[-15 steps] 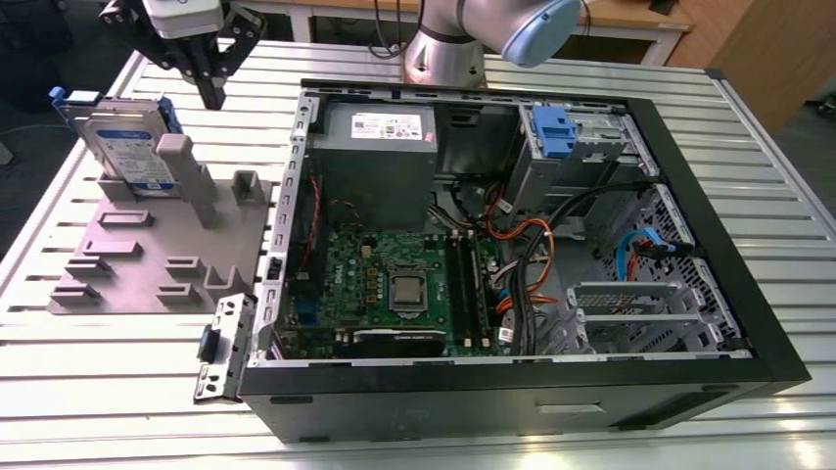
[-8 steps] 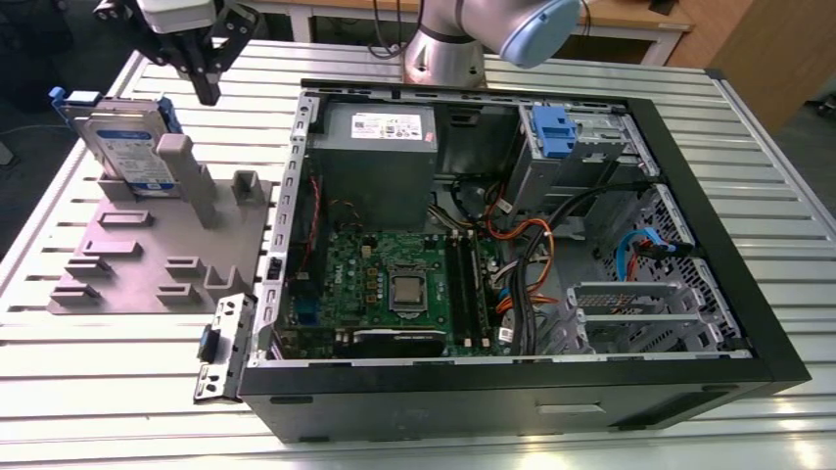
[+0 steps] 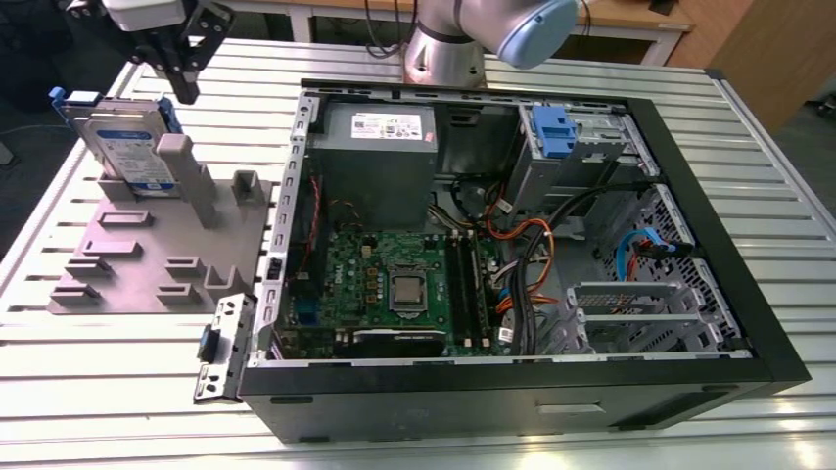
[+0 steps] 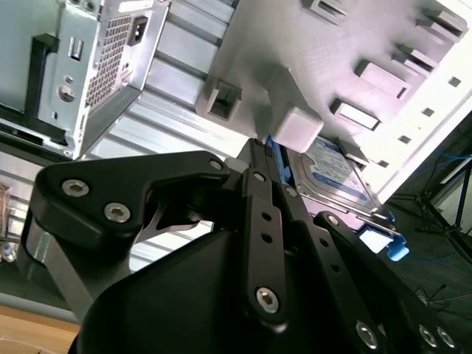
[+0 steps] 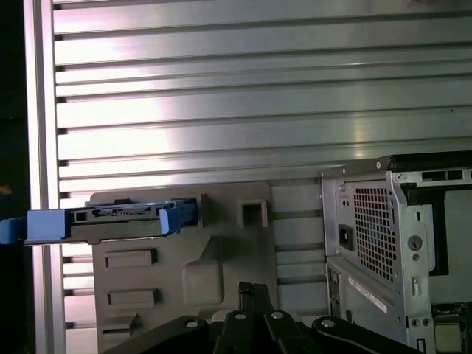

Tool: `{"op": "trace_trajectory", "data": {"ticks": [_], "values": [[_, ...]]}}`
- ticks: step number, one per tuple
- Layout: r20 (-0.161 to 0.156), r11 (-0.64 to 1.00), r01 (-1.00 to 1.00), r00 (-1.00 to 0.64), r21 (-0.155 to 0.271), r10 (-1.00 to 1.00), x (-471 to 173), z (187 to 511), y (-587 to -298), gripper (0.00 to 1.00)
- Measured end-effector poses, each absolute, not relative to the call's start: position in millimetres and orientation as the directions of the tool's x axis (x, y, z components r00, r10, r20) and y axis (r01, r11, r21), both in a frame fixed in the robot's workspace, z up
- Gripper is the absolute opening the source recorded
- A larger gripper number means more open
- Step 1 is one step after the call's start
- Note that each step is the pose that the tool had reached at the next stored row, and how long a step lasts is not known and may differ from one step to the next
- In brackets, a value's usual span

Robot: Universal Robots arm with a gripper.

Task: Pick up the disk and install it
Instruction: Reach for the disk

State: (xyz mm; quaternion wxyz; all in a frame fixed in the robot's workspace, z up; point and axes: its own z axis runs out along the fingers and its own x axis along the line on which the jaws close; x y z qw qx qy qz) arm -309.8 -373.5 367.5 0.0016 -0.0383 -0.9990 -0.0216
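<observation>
Disk [image 3: 128, 147] stands on edge in a slot of the grey stand [image 3: 144, 264] at the exterior view's left, well apart from the open computer case [image 3: 731, 323]. A post of the stand props it upright, seemingly so that its top edge and blue frame stay free to be taken from above. The gripper [image 3: 184, 91] hangs near that upper edge and, as far as I can judge, apart from it. Its jaws look closed on nothing, the two fingers meeting at a tip in both wrist views, so the pick-up appears not yet done.

The case lies on its side on the slatted table [image 3: 117, 401] with the side panel off, which leaves the drive bay [image 3: 575, 137] at the end away from the power supply box [image 3: 372, 157] open to reach from above.

The disk's lower edge is hidden in the slot. In the second wrist view the gripper's own body covers part of the disk [image 4: 335, 173]. The arm is cut off at the top of the exterior view.
</observation>
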Motion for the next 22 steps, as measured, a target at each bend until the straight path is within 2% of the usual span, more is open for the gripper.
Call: {"op": "trace_trajectory", "data": {"ticks": [22], "values": [[0.005, 0.996, 0.077, -0.997, 0.043, 0.076, -341, 366, -373, 0.11]]}}
